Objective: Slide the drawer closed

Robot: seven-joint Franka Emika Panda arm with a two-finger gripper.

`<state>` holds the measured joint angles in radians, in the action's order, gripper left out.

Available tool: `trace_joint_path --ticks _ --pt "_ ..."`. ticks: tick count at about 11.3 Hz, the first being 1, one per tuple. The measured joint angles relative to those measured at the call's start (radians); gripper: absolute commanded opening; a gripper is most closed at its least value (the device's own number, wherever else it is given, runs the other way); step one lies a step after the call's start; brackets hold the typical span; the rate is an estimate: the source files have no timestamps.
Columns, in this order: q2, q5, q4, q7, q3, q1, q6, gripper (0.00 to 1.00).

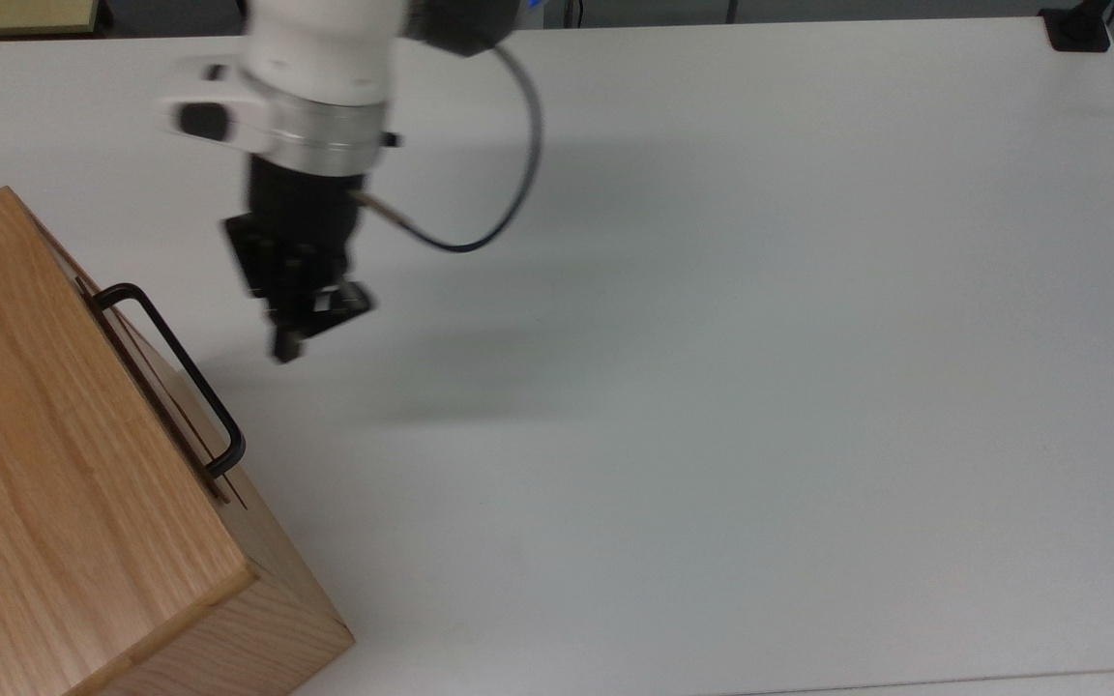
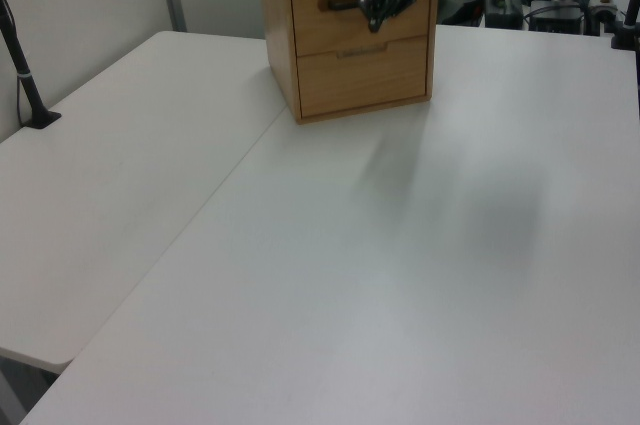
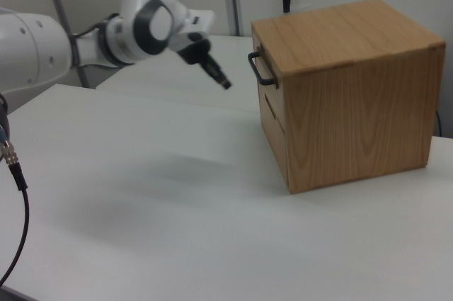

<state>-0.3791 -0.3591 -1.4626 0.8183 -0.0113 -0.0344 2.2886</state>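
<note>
While the wooden cabinet (image 1: 64, 464) sits at the lower left corner of the top view, its upper drawer (image 2: 345, 20) lies pushed in, front panel level with the cabinet face above the 2nd, lower drawer (image 2: 362, 75). In the left view the drawer front faces the camera and the open white table (image 1: 712, 387). In the right view it faces toward the right view's left. The black bar handle (image 1: 175, 367) runs lengthwise along the drawer front, parallel to the tabletop, slanting from upper left to lower right in the top view; both ends bend back into the wood.

Off the handle, the gripper (image 1: 301, 329) hangs in the air to the top view's right of it, not touching it, fingers aimed downward and toward the cabinet. Nothing is between them, and they are pressed together. In the right view the gripper (image 3: 221, 78) is to the left of the handle (image 3: 258, 67), with a clear gap between. A black cable (image 1: 499, 193) loops out from the wrist.
</note>
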Motion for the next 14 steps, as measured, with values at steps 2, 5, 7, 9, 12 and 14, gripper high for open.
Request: trace_joint_path --ticks 2,5,7,9,12,14 --pt "0.020 0.004 -0.007 -0.041 -0.033 0.042 -0.096 0.00" --pt "0.121 0.077 -0.079 -0.227 -0.042 0.082 -0.247 0.00" --pt "0.210 0.149 -0.116 -0.448 -0.042 0.092 -0.431 0.00" --pt "0.272 0.174 -0.131 -0.627 -0.029 0.090 -0.535 0.14" --pt "0.368 0.256 -0.180 -0.896 0.036 0.087 -0.626 1.00" --pt "0.387 0.292 -0.191 -0.935 0.057 0.087 -0.634 1.00"
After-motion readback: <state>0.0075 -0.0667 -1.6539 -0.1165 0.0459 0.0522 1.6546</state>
